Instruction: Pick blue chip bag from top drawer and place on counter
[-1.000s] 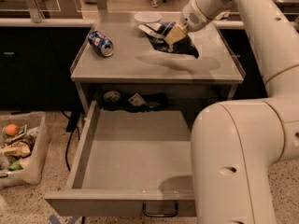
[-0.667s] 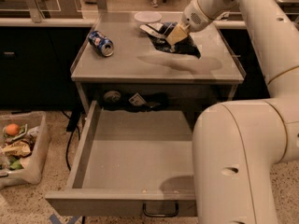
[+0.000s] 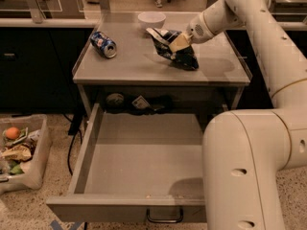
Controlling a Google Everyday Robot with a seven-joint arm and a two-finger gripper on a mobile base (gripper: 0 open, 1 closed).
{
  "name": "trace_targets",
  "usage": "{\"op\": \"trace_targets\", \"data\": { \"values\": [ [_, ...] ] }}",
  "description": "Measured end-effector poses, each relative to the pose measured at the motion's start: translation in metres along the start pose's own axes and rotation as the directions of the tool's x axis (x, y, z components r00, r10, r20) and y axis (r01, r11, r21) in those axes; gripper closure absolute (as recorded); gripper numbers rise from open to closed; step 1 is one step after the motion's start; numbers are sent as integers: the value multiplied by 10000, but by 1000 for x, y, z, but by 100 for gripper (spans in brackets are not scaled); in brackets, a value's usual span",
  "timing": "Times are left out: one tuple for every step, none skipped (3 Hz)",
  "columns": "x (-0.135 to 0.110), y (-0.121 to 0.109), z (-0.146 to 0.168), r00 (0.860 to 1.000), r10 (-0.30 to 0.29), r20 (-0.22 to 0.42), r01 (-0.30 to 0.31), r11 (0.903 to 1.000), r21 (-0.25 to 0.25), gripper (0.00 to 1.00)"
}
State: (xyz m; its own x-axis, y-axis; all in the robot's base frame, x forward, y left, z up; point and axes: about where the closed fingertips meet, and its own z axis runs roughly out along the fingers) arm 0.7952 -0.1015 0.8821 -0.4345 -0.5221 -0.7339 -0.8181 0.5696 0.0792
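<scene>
The jointed white robot arm reaches in from the right and bends down over the flat grey metal counter (image 3: 134, 66). Its two-finger gripper (image 3: 178, 43) pinches the wrinkly dark blue foil chip bag (image 3: 183, 59), whose lower end rests mid-counter. Below the counter, the shallow grey top drawer (image 3: 144, 162) stands open.

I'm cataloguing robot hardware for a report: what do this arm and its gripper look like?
The arm has bulky, rounded cream-white shells with a thin yellowish seam at one joint and small dark holes in the near segment; no cables show. The gripper, over the counter at the blue chip bag, is tan and wedge-shaped.
</scene>
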Motion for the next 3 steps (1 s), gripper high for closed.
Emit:
{"op": "trace_targets", "data": {
  "values": [
    [0,0,0,10000,-1,-1,1,10000,-1,100],
    [0,0,0,10000,-1,-1,1,10000,-2,81],
    [0,0,0,10000,-1,-1,1,10000,-2,57]
  ]
}}
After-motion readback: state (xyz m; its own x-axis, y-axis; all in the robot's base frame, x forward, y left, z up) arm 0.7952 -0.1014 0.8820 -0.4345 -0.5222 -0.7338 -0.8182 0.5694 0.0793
